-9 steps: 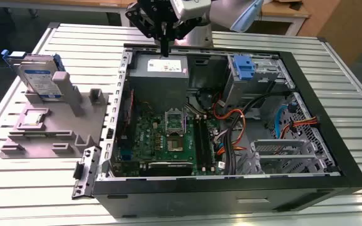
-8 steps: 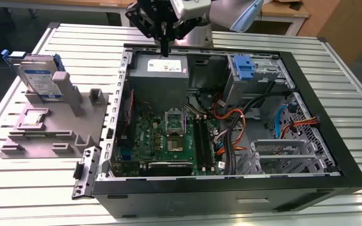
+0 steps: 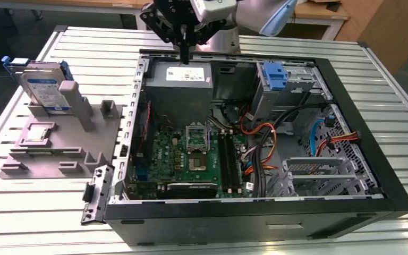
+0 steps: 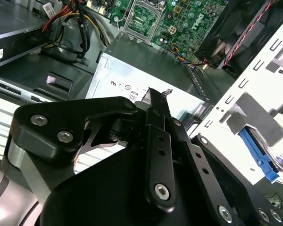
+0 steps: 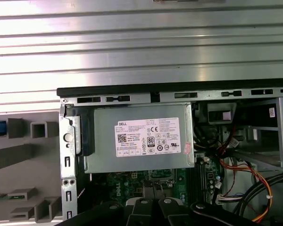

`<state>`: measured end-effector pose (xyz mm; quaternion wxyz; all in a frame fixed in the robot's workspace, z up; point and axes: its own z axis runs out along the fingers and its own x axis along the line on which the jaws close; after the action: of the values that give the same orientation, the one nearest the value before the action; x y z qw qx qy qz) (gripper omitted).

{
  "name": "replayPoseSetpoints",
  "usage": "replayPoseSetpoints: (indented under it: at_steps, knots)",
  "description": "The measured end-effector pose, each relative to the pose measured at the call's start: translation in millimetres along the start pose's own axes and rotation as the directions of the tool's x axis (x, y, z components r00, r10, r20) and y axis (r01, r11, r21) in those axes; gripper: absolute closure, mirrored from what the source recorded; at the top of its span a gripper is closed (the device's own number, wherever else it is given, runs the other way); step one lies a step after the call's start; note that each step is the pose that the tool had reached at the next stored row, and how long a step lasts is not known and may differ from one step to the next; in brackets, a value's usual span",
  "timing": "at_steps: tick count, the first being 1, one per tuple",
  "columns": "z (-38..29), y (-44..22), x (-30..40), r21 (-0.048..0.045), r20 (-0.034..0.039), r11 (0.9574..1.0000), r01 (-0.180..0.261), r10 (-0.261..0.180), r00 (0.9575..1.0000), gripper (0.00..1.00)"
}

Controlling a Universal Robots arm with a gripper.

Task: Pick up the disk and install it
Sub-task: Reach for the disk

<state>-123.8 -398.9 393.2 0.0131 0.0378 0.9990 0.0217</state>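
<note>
The disk (image 3: 45,89) stands upright on its edge in a slot of a grey holder (image 3: 55,146). The holder lies on the slatted metal table (image 3: 19,212), outside the open computer case (image 3: 261,212) and on the exterior view's left. The disk's white-and-blue label faces the camera, and blue plastic rails run along its edges. Nothing touches it. The gripper (image 3: 185,56) is well apart from the disk. It hangs over the far end of the case with its fingers pointing down, just above the grey power-supply box (image 3: 181,74). In the second wrist view the gripper (image 4: 156,96) has its two black fingers pressed together with nothing between them, and their tips hang over the top face of the box (image 4: 132,77). In the first wrist view the box (image 5: 139,139) sits in a corner of the case with its white sticker facing up, and the green circuit board (image 5: 127,181) lies beside it. In the exterior view the board (image 3: 189,154) covers the floor of the case, with orange and black cables (image 3: 261,143) running beside it. A blue bracket (image 3: 275,74) sits in the drive bay on the exterior view's right of the box.
</note>
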Motion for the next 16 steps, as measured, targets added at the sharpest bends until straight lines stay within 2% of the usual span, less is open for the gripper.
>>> replayPoseSetpoints:
  at_steps: [16]
  knots:
    - [0.0,-0.4,5.7,0.0001,0.0,1.0,0.0,0.0,1.0,0.9]
